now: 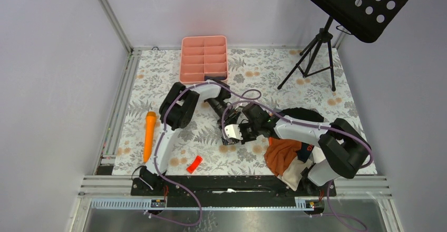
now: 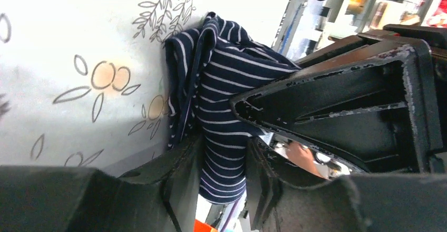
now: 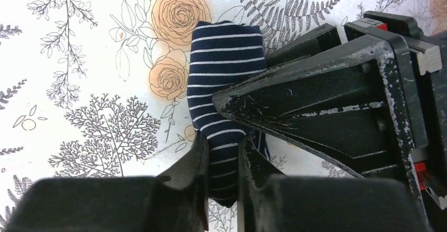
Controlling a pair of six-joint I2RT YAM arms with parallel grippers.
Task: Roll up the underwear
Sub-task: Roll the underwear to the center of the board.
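Currently bunched into a tight wad near table centre: striped underwear (image 3: pixel 224 58), navy w/ thin white lines, resting on floral table cover (image 3: pixel 79 84). Straddled from the far-left side by left gripper (image 2: pixel 224 171), fingers part open w/ fabric btwn them. Pinched by right gripper (image 3: pixel 221 158), reaching in from the right, fingers tight on the same wad, cloth bulging out past the tips. Both grippers nose to nose, each one's black finger filling much of the other's wrist view. Hard to make out the cloth in top view, mostly hidden under the two grippers. Near-right of the wad, beside right arm's base: orange garment (image 1: pixel 282 155) in a heap, pale cloth at its near edge. Just far of right arm: dark cloth (image 1: pixel 303 115). Far side, centre-left: pink tray (image 1: pixel 204 58) w/ compartments. Left side: orange stick-shaped thing (image 1: pixel 149 135); right of it, toward near edge, small red piece (image 1: pixel 194 163). Far right: tripod stand (image 1: pixel 316 52)
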